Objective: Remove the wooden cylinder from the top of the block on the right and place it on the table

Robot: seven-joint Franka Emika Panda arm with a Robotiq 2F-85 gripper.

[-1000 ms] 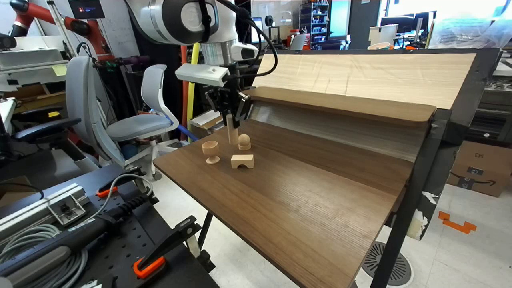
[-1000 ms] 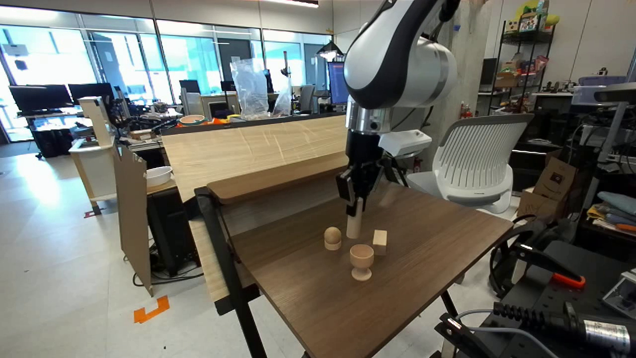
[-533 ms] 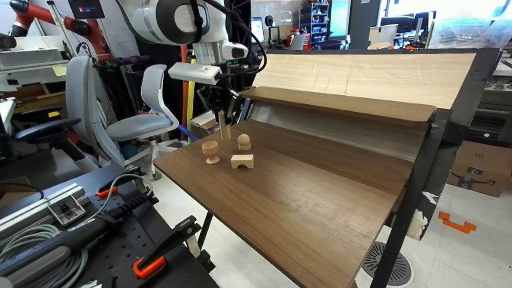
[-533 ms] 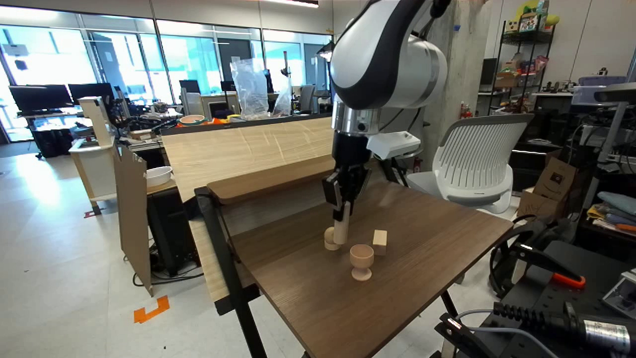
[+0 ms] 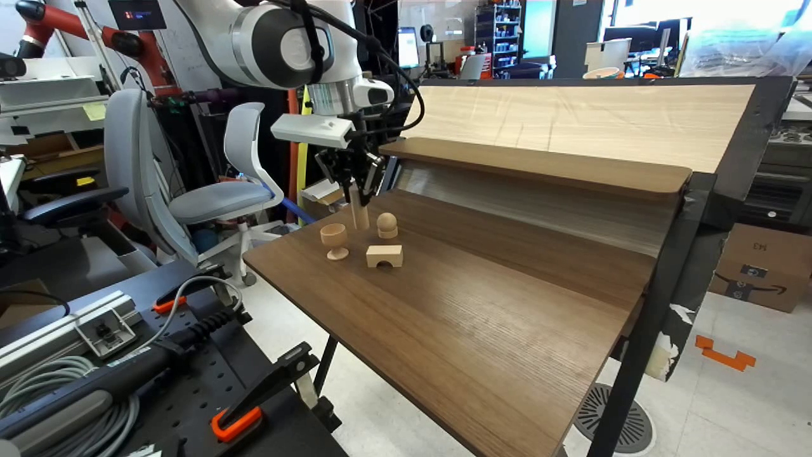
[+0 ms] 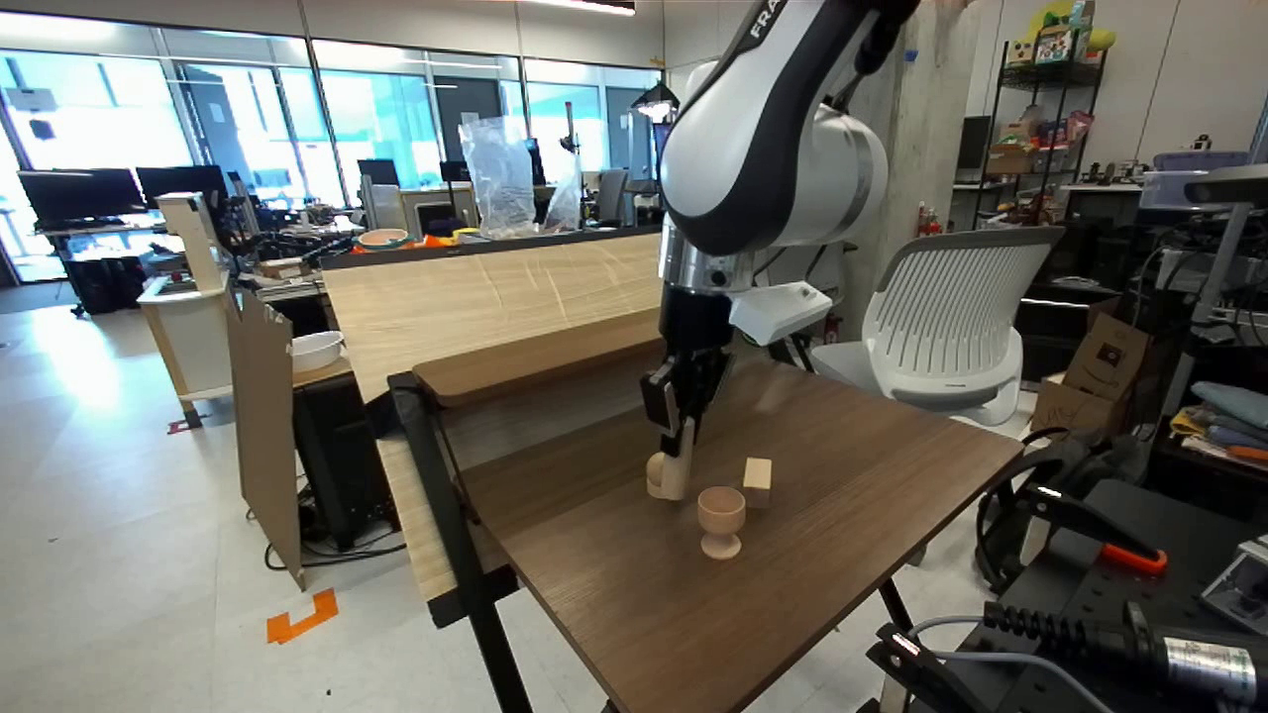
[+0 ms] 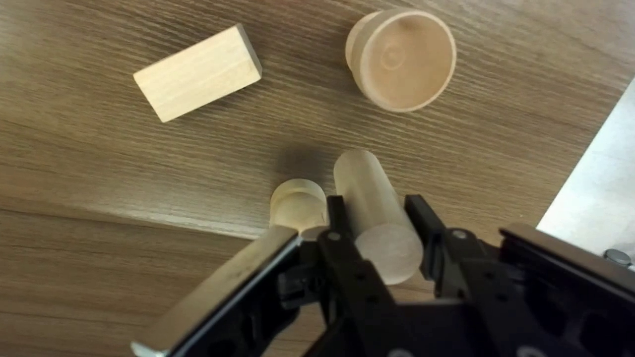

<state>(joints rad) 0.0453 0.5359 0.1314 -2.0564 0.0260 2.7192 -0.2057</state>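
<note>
The wooden cylinder (image 5: 360, 217) is a slim tan peg, slightly tilted, low over the dark-brown table (image 5: 482, 311). It also shows in an exterior view (image 6: 676, 477) and the wrist view (image 7: 364, 181). My gripper (image 7: 375, 202) is shut on its upper part, one finger on each side. The gripper also shows in both exterior views (image 5: 355, 190) (image 6: 680, 436). I cannot tell whether the cylinder's lower end touches the table. The block (image 5: 384, 256), low and notched underneath, stands apart on the table with nothing on top; it also shows in the wrist view (image 7: 198, 73).
A squat round wooden piece (image 5: 387, 224) stands close beside the cylinder, partly behind my left finger in the wrist view (image 7: 297, 201). A wooden cup (image 5: 334, 238) stands on the other side, also in the wrist view (image 7: 404, 59). A raised shelf (image 5: 539, 160) runs along the table's back.
My gripper, holding the cylinder, has moved sideways away from the block, to the left in both exterior views. In the last half second it has moved down toward the table.
</note>
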